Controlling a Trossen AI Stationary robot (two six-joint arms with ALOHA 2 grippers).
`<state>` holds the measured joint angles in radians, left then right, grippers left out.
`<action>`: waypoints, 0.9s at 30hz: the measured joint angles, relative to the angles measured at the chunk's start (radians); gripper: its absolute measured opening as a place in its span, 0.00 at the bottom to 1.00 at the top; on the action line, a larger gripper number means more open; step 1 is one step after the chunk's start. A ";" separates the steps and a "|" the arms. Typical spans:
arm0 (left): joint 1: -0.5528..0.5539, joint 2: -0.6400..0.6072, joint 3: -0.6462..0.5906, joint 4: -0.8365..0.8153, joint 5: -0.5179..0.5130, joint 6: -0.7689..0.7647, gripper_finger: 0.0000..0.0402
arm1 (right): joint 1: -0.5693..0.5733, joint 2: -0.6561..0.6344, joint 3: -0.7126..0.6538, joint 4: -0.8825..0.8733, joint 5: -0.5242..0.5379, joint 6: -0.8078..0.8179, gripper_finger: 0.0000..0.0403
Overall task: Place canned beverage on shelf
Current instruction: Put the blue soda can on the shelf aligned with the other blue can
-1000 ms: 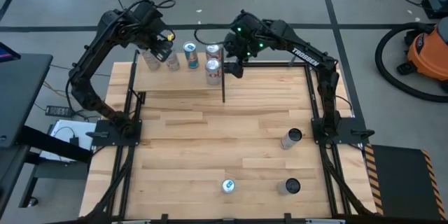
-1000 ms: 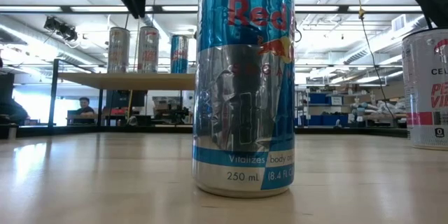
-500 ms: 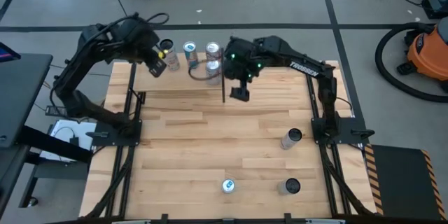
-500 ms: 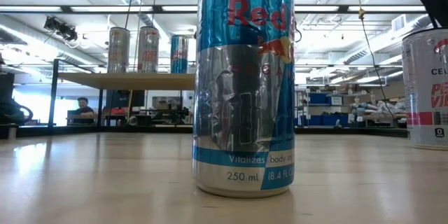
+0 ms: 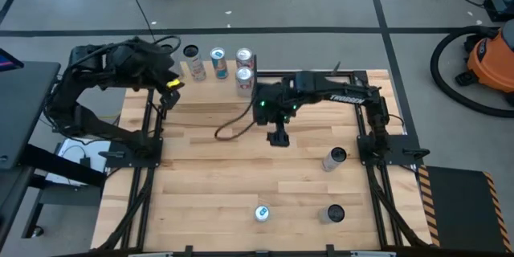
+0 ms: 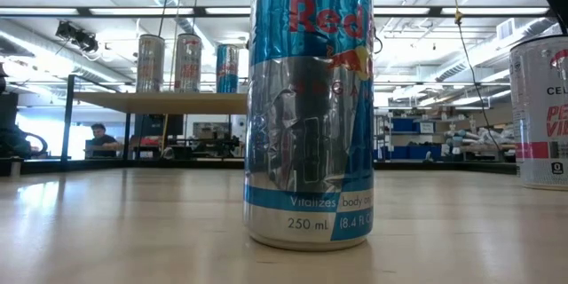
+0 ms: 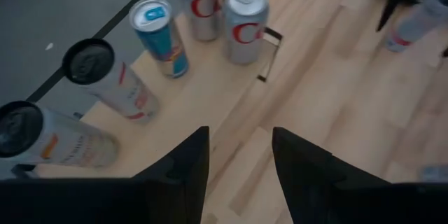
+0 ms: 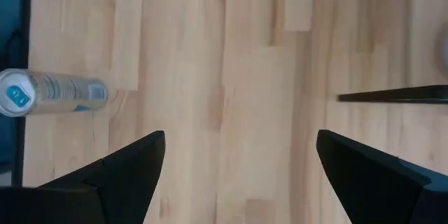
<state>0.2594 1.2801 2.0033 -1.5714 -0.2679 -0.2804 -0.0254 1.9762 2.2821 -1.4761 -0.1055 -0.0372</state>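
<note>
Right gripper [image 5: 278, 138] withdrawn from shelf [image 5: 209, 95], left gripper [image 5: 171, 86] retracted

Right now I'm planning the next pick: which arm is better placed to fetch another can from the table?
Right. The right gripper is open over the tabletop near the loose cans; the left gripper sits back by the shelf.

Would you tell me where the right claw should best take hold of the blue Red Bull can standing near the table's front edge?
Grip the blue Red Bull can around the middle of its straight, round body, descending from above. It stands upright and apart from the other cans, so either side is free. The right claw, open and empty, hovers mid-table.
</note>
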 joint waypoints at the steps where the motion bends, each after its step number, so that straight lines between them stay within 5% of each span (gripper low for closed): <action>1: -0.018 -0.002 0.000 0.000 -0.003 -0.009 0.39 | 0.014 0.000 -0.014 0.005 0.008 0.012 0.95; 27: -0.402 -0.006 0.000 0.000 -0.039 -0.235 0.39 | 0.426 0.000 -0.274 0.407 0.011 0.339 0.95</action>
<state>-0.1422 1.2739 2.0037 -1.5711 -0.3070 -0.5149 0.4007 1.9766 2.0079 -1.0692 -0.0946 0.3017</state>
